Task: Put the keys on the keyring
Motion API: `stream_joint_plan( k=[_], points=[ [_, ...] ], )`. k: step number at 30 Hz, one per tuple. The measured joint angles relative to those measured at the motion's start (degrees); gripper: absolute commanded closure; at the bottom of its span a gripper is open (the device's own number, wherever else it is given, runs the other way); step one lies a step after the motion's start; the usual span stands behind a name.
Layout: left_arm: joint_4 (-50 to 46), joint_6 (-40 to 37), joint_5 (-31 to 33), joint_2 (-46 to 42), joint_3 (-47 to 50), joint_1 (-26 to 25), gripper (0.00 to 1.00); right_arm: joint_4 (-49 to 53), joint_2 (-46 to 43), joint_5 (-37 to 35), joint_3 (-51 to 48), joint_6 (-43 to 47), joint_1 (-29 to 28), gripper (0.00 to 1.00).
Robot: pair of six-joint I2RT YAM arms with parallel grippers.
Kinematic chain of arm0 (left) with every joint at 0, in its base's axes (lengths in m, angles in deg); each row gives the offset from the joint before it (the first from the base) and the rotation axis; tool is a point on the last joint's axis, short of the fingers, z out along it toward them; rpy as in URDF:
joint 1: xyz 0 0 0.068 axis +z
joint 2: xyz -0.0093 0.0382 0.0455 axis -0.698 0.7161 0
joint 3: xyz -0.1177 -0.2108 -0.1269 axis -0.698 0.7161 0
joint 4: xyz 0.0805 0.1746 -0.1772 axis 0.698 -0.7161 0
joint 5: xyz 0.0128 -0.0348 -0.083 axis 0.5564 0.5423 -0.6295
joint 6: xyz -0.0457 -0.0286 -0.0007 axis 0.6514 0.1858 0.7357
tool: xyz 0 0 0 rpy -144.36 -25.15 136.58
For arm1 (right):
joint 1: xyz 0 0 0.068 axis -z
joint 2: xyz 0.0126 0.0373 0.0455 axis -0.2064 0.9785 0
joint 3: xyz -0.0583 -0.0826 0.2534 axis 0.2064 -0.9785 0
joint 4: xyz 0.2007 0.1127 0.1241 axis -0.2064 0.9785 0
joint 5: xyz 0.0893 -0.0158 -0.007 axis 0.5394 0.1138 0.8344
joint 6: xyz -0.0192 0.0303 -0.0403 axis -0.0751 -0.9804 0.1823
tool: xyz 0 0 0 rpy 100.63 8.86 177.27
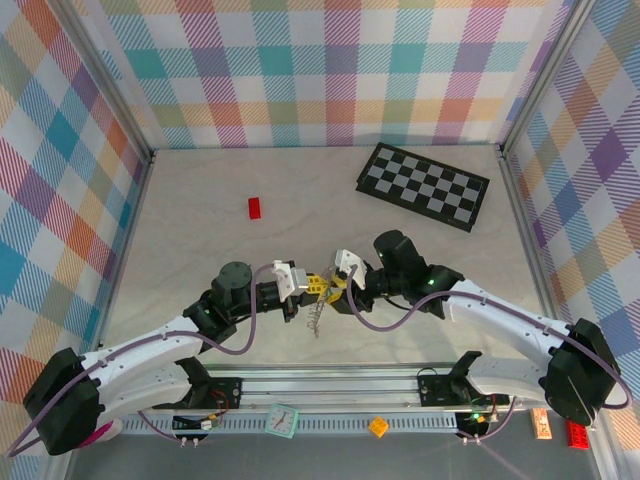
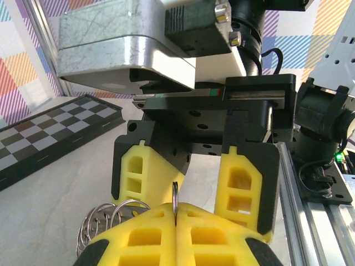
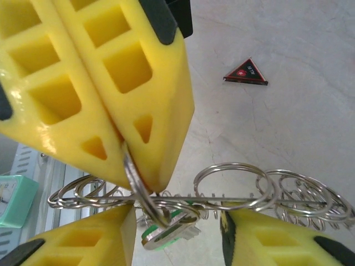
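My left gripper and right gripper meet tip to tip at the table's middle. The keyring, a thin silver wire loop strung with several split rings, hangs between them and dangles below. In the left wrist view my left gripper is shut on one thin ring, seen edge-on. That ring carries a key with a light green head. My right gripper is open, its fingers either side of the key, with the wire lying across them. The black key is edge-on against the right-hand finger of my right gripper.
A black-and-white chequered board lies at the back right. A small red brick sits at the back left. A red triangular piece lies on the table beyond the grippers. A teal clock stands on the front rail.
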Motion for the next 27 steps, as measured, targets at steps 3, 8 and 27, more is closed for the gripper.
stream_joint_plan(
  k=[3, 8, 27],
  points=[
    [0.11, 0.0, 0.15, 0.07, 0.0, 0.0, 1.0, 0.24, 0.0, -0.79, 0.0, 0.5, -0.09, 0.75],
    [-0.02, -0.02, 0.35, 0.11, 0.0, 0.0, 1.0, 2.03, -0.04, -1.53, 0.02, 1.97, -0.11, 0.86],
    [-0.37, -0.07, 0.35, 0.13, 0.0, 0.0, 1.0, 4.02, -1.99, -2.78, 1.11, 3.19, -0.09, 1.0]
  ],
)
